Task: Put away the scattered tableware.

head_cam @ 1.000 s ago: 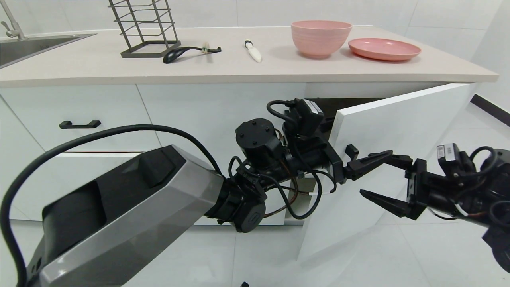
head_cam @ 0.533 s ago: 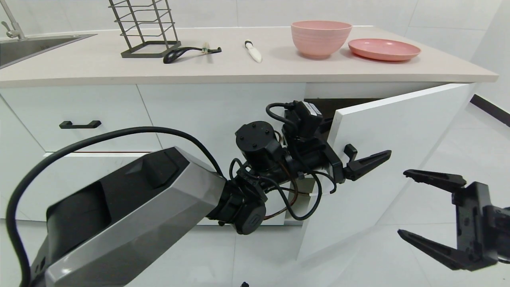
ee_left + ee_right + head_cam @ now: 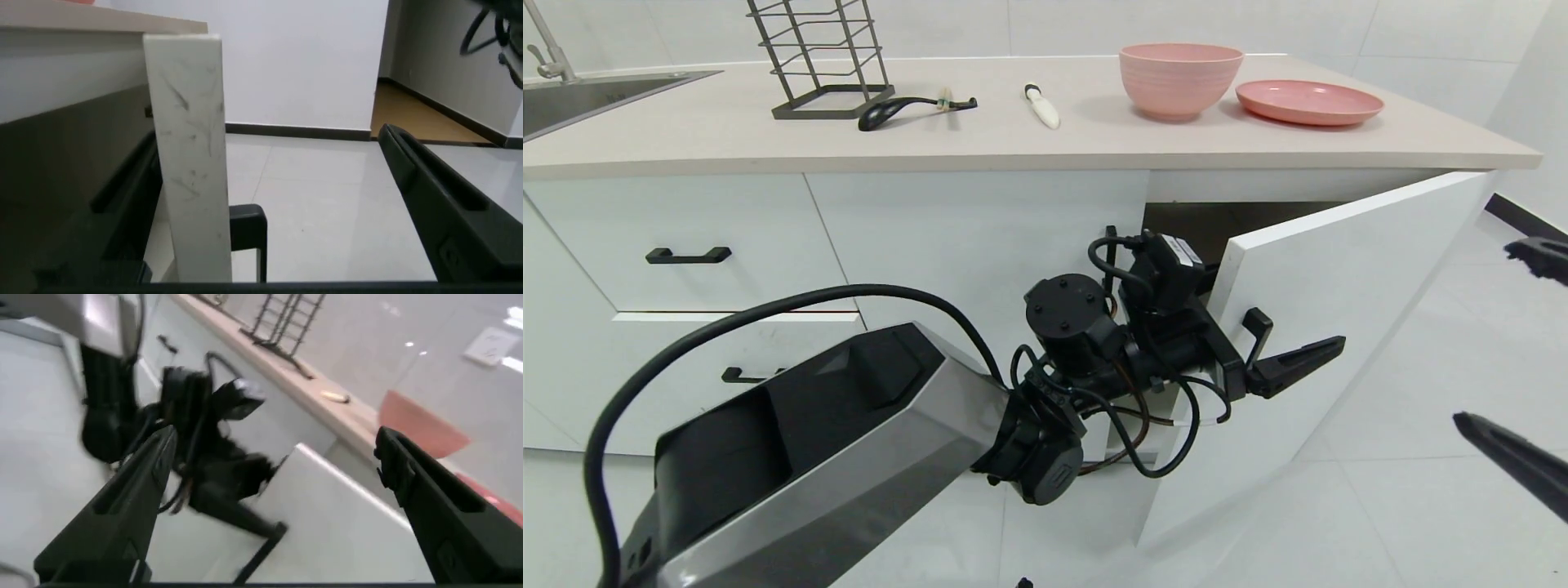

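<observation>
Our left gripper (image 3: pixel 1282 347) is low, spread wide around the edge of the cupboard door (image 3: pixel 1347 278), not squeezing it. Our right gripper (image 3: pixel 1490 331) hangs wide apart too, holding nothing. Up on the table (image 3: pixel 727 131), farther back, sit the pink bowl (image 3: pixel 1180 77) and pink plate (image 3: pixel 1308 100), closer to our right arm, we think

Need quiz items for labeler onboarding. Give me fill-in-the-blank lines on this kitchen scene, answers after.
1. The bowl and the plate on the counter are both ____.
2. The black spoon lies next to the wire ____.
3. The left pincer has its jaws either side of the edge of the cabinet ____.
4. The right pincer has its jaws ____.
Missing words: pink; rack; door; open.
</observation>
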